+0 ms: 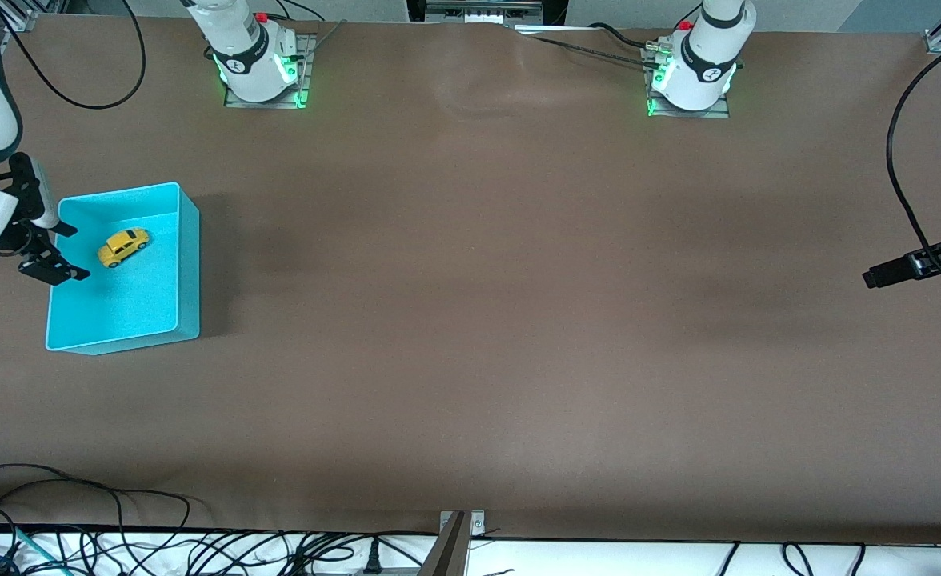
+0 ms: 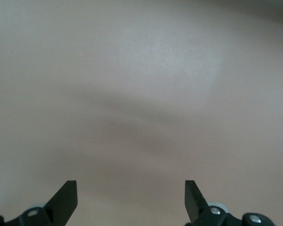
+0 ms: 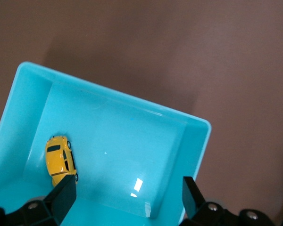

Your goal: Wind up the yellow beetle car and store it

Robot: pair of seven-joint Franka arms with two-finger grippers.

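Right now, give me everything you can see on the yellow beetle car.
The yellow beetle car is a tiny toy with a rounded glossy body, dark windows and small black wheels. It sits upright on its wheels on the floor of the cyan bin, turned at an angle to the walls, in the half of the bin farther from the front camera. Only the bin floor touches it. The right gripper hangs open above the bin's edge beside it, holding nothing.

No readable text, labels or numbers anywhere; the round marks on the arm bases (image 1: 256,58) are too small to read.
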